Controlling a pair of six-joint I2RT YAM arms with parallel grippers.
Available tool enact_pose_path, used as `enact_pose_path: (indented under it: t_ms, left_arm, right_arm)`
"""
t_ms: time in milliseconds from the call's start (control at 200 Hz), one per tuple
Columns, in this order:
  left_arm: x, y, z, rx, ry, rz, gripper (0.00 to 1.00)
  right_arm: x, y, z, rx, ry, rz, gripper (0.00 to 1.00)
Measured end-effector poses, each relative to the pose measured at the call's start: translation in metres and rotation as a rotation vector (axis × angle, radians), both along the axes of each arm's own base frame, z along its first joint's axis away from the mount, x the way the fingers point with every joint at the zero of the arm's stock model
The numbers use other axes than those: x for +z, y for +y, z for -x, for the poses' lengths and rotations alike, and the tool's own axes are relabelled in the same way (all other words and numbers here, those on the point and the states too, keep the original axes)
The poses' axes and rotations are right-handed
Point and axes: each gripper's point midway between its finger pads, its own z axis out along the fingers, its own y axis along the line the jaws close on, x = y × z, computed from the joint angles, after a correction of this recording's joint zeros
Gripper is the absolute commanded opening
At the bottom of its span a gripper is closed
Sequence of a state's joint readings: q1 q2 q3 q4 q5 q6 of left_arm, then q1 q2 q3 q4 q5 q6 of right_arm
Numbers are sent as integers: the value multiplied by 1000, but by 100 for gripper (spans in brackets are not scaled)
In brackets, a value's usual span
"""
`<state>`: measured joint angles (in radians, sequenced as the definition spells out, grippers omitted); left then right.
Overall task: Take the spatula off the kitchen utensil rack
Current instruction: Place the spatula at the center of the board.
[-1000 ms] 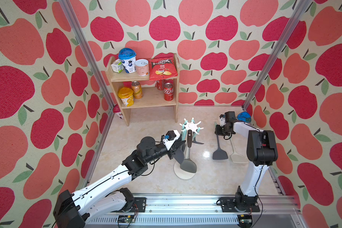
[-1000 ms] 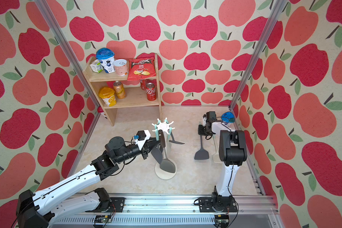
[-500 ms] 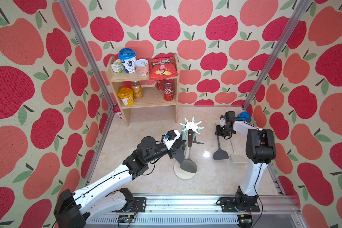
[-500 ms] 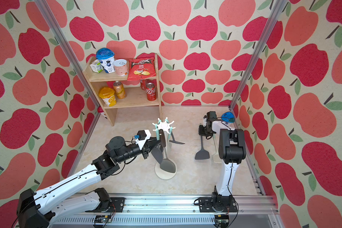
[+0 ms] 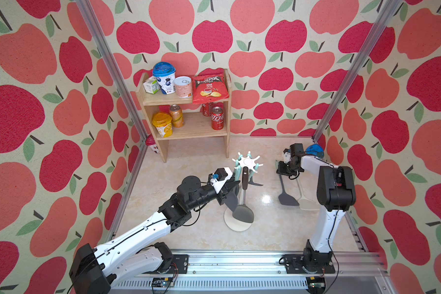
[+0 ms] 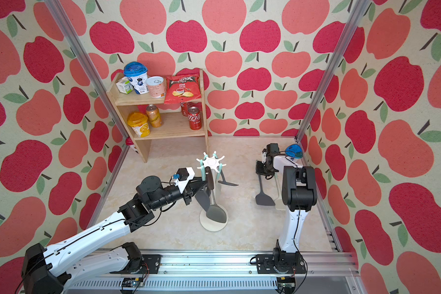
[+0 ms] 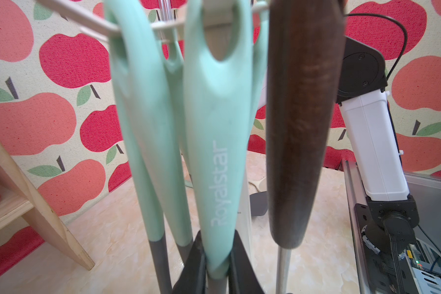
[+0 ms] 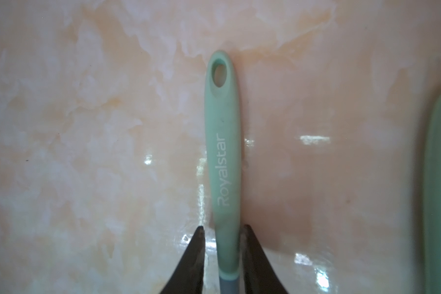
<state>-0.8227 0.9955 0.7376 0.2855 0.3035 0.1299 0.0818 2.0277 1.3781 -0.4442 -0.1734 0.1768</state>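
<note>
While left end effector point(image 7: 217, 257) clamps mint handle point(image 7: 215, 142), right end effector point(image 8: 223, 227) (released) straddles spatula point(image 8: 223, 142).

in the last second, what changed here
The right gripper opened its jaws a little, letting go of the mint handle of the spatula lying on the table. The left gripper stayed shut on a mint-handled utensil hanging on the rack; neither arm visibly moved.
</note>
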Motion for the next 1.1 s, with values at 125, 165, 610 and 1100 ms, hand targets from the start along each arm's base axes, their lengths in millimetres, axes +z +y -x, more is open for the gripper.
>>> enact_pose_path:
  t_ms: [125, 165, 610, 1100]
  left_arm:
    - [0, 0, 0, 0, 0, 0, 0]
    - [0, 0, 0, -1, 0, 0, 0]
    - [0, -2, 4, -27, -16, -8, 0]
    - [0, -7, 5, -51, -36, -21, 0]
  right_arm:
    - [5, 0, 0, -2, -8, -2, 37]
    - [10, 0, 0, -3, -18, -3, 37]
    - [150, 31, 34, 117, -388, -206, 48]
    - [203, 68, 94, 320, -569, -437, 51]
